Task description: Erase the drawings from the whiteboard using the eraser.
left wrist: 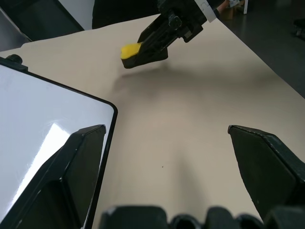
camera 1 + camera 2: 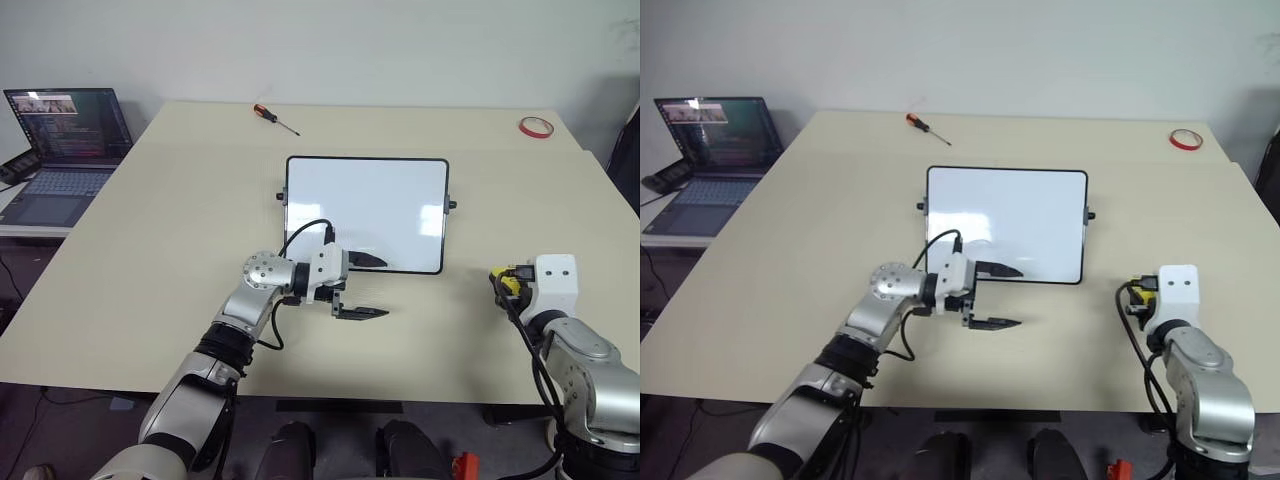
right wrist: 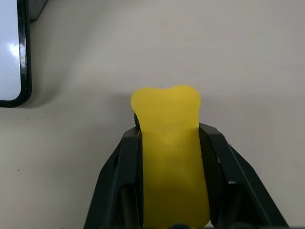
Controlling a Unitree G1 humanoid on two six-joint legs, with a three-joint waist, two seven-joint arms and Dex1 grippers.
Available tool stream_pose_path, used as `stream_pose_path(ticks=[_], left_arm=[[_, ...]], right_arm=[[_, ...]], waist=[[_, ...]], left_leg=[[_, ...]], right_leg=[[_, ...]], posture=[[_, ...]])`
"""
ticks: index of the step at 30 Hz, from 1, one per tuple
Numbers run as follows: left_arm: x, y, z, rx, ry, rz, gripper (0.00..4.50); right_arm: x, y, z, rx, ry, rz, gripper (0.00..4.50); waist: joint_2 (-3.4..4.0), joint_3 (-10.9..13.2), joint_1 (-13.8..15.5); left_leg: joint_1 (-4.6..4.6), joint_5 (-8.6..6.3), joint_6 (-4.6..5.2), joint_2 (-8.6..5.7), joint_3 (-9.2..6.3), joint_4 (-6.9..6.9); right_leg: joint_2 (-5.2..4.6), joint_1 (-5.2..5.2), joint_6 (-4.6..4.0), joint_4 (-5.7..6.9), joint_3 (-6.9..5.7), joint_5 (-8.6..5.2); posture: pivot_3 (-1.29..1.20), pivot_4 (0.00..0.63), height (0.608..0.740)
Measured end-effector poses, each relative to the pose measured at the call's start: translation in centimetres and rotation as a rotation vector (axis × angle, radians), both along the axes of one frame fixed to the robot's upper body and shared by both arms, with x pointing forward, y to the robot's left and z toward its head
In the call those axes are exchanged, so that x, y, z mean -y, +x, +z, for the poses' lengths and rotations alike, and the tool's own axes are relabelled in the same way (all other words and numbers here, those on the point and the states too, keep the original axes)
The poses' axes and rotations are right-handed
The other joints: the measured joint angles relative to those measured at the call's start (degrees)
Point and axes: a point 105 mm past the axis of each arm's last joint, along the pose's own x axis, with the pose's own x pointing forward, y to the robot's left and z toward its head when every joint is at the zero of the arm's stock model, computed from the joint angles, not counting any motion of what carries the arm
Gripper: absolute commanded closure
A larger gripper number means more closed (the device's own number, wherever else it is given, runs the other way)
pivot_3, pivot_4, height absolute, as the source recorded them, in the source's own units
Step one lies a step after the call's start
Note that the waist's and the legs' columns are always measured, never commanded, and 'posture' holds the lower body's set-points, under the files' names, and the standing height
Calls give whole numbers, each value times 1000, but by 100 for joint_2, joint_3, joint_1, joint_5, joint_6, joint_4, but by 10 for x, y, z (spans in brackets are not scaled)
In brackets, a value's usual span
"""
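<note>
The whiteboard [image 2: 366, 213] lies flat mid-table, glossy white in a thin black frame. The drawings are out of view; the board's visible surface looks plain white. My left gripper [image 2: 368, 287] points to the right along the board's near edge and is open. One finger [image 2: 366, 260] sits over that edge, the other [image 2: 360, 313] over bare table. In the left wrist view the board's corner [image 1: 71, 119] lies beside the open fingers. To the right of the board, my right gripper [image 3: 170, 130] is shut on the yellow eraser [image 3: 167, 109], just above the table.
An open laptop [image 2: 65, 150] stands on a side table at the far left. A screwdriver [image 2: 275, 118] lies near the table's far edge, and a red tape ring [image 2: 535, 126] sits at the far right corner. The tabletop [image 2: 180, 200] is beige.
</note>
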Motion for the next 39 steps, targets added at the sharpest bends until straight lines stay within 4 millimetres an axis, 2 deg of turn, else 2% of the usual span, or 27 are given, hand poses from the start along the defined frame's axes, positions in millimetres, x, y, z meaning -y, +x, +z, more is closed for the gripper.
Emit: stream_pose_path(ticks=[16,25,26,31,35,39], left_arm=[[1,-2,2,21,2,-5,0],[3,-3,2,10,2,-10,0],[3,-3,2,11,2,-11,0],[4,-4,5,11,3,-15,0],[3,-9,14,20,-4,-19,0],[-28,-13,31,-29,-86,178,0]], right_arm=[[-2,3,-13,-29,34,8,3281],[5,3,-10,-19,42,-22,216],[5,3,-10,-19,42,-23,33],[7,4,-7,-13,49,-32,33],[2,4,-1,-1,86,-24,33],[-1,-6,29,102,175,-62,33]], waist=[[0,0,-1],[0,0,-1],[0,0,-1],[0,0,-1],[1,0,-12],[7,3,-87]], left_leg=[[1,0,0,1,-1,1],[1,0,0,1,0,1],[1,0,0,1,0,1],[1,0,0,1,-1,2],[1,0,0,5,0,1],[-2,0,0,23,-10,-2]], right_leg=[[1,1,0,2,-1,0],[1,1,0,2,0,0],[1,1,0,2,0,0],[1,1,0,3,0,0],[1,-1,-1,5,2,0],[7,-7,-7,8,6,-3]], posture=[[0,150,740],[0,150,740],[0,150,740],[0,150,740],[0,150,740],[0,150,740]])
